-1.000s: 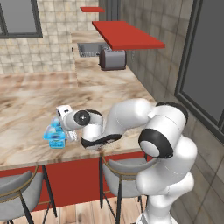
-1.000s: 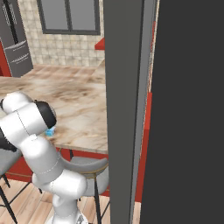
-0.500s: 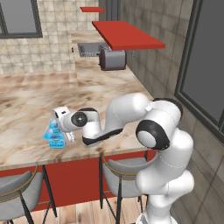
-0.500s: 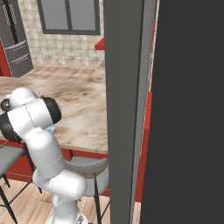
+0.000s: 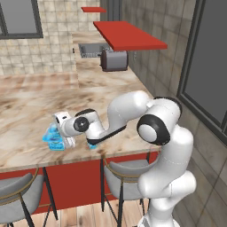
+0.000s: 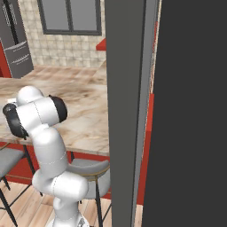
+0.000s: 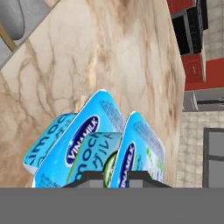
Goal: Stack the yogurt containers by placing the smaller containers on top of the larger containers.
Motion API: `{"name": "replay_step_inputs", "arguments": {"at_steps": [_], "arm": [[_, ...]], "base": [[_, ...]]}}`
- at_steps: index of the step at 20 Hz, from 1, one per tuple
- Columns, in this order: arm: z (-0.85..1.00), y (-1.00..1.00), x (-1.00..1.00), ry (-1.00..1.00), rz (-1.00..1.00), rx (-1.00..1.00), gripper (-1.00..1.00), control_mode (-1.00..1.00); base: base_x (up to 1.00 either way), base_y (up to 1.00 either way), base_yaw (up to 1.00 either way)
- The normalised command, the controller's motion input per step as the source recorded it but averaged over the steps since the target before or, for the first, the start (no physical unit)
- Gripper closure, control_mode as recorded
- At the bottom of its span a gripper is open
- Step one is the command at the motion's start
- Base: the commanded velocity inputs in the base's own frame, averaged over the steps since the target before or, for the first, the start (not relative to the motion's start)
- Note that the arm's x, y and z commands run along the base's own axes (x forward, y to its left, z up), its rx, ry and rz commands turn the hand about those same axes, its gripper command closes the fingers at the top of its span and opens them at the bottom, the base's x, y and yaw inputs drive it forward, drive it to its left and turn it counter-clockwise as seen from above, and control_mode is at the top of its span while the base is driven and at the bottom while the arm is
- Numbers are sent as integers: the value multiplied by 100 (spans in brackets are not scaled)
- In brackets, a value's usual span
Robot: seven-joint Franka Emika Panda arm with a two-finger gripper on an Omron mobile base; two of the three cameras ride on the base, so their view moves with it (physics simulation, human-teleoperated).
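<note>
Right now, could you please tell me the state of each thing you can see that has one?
gripper: partly open, tips against the yogurt containers.
yogurt containers: light-blue tubs, most clustered together and one apart, on the marble counter, near its front edge.
toaster: upright on the far counter, untouched.
stools: standing under the counter's front edge.

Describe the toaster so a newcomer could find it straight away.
Follow the marble counter away from the robot to its far end by the right-hand wall. The toaster sits there under the red shelf, just right of the sink. It is the rounded dark grey box on the counter.
</note>
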Motion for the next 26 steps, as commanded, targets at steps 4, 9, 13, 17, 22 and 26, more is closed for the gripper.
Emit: {"name": "replay_step_inputs", "arguments": {"at_steps": [4,9,13,17,22,26], "arm": [[-14,0,11,0,1,0,100,-100],[-9,0,6,0,1,0,-100,-100],[-1,-30,-1,0,0,0,-100,-100],[0,-42,-1,0,0,0,-100,-100],[31,-30,0,-6,0,1,-100,-100],[84,-26,-11,-16,0,7,-100,-100]], "base": [[0,0,0],[0,0,0],[0,0,0],[0,0,0],[0,0,0],[0,0,0]]}}
